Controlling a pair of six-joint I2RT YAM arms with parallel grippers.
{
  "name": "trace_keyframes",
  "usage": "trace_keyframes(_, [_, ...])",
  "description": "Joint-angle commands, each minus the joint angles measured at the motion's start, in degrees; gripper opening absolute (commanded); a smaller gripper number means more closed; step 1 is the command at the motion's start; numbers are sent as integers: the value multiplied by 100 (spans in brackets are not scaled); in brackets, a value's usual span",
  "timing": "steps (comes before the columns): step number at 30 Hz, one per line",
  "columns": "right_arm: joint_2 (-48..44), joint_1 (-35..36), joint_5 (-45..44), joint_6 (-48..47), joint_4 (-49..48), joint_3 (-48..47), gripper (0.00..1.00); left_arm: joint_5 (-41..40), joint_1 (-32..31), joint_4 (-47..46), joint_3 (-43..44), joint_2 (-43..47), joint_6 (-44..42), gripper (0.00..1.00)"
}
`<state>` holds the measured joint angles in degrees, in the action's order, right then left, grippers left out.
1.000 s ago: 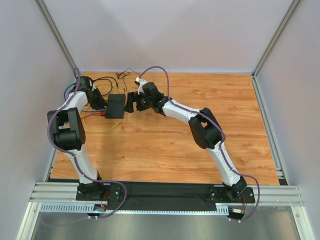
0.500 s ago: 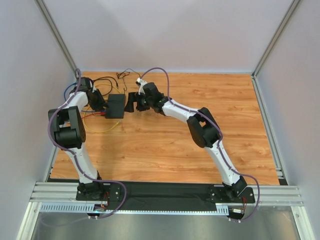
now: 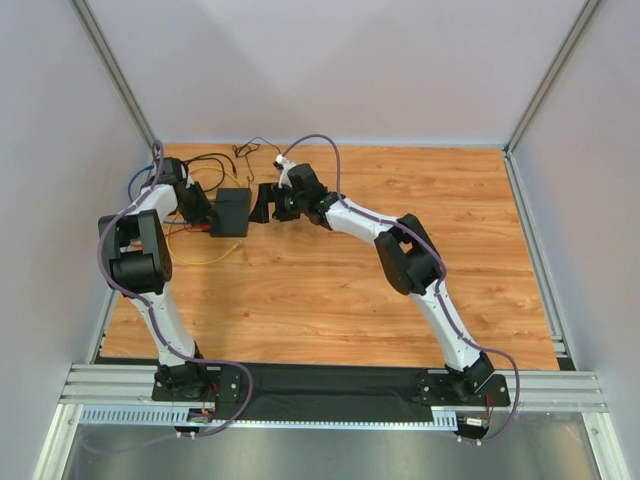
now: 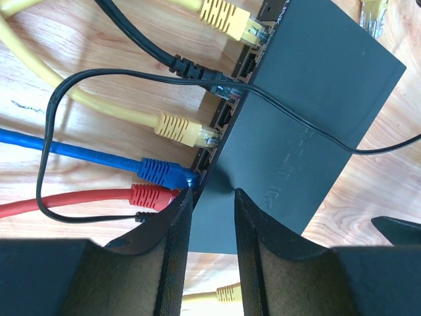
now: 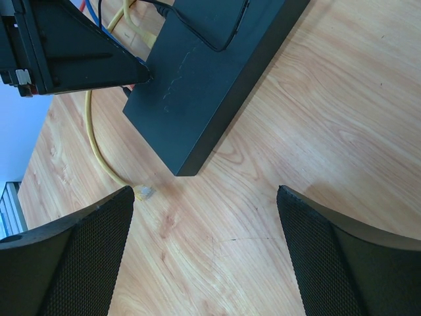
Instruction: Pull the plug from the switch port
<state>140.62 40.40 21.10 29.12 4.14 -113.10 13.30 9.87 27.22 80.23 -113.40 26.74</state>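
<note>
Because the flat matte-black box switch (image 4: pixel 309 118) lies loose on the smooth wooden table (image 5: pixel 316 131), over at its far left side, it may slide along when you tug a plug, as nothing pins it down. Your right claw (image 5: pixel 204 263) hangs wide open over bare wood beside the switch's corner and holds nothing. Your left claw (image 4: pixel 209 230) stands a little open over the socket corner and grips nothing that I can see. The ribbed red plastic plug (image 4: pixel 152 196) and the ribbed blue plastic plug (image 4: pixel 161 172) sit touching, so you may pinch the wrong one. The thin black rubbery wire (image 4: pixel 43 171) loops close by and could snag.
</note>
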Motion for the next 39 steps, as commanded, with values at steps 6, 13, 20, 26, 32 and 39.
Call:
trace_keyframes(6, [159,-32,140,120,-142,-239,90,410,-11,-296,-288,126,182,38])
trace_keyframes(13, [229,-41,183,234,-124,-318,88,498,-345,-384,-569,292,427,36])
trace_keyframes(20, [405,-50,307,383,-80,-503,78,797,-442,-1157,-1623,907,850,36])
trace_keyframes(26, [423,-41,228,322,104,-538,69,692,-459,-1245,-1931,1398,929,38])
trace_keyframes(32, [449,-41,105,234,385,-608,65,367,-459,-1149,-2248,2128,1052,48])
trace_keyframes(39, [677,64,-202,23,772,-1012,58,322,-442,-1298,-2818,2894,1648,48])
